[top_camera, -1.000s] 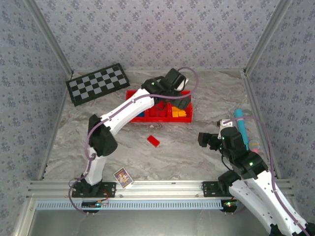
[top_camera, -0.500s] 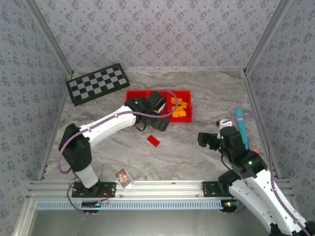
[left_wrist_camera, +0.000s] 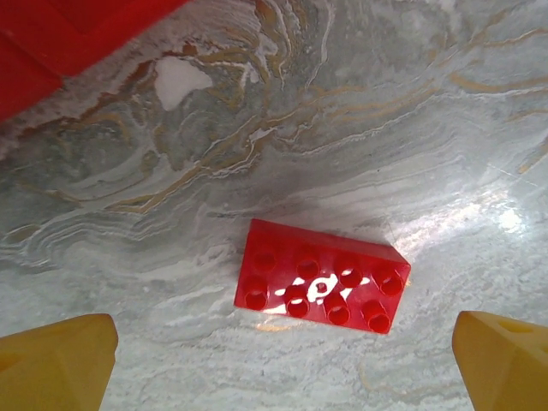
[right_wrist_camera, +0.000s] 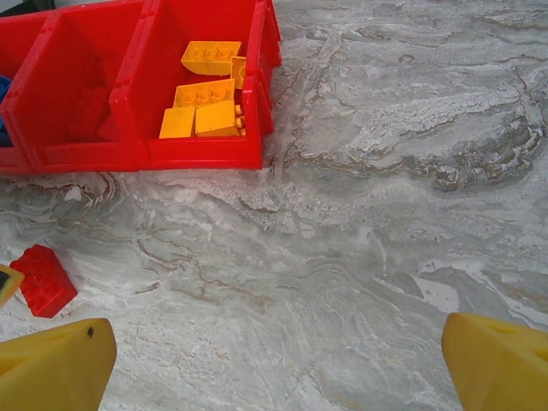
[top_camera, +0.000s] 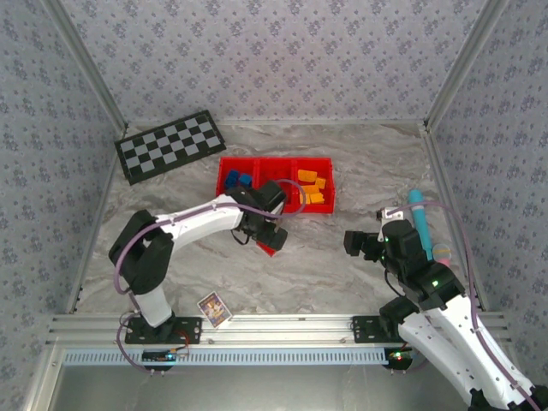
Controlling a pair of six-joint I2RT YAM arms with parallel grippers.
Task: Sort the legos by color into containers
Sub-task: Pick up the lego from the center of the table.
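A red lego lies studs-up on the marble table, also seen as a red lego at the left of the right wrist view. My left gripper hovers right over it, open, its yellow fingertips wide to either side. The red tray behind holds blue legos in its left compartment and orange-yellow legos in its right one. The middle compartment is partly hidden by the left arm. My right gripper rests open over bare table at the right, nothing between its fingers.
A checkerboard lies at the back left. A picture card sits near the left arm's base. A teal marker and small round objects lie along the right wall.
The left arm pulled back from over the tray and came down toward the near side, ending above the loose red lego. The right arm stayed still.
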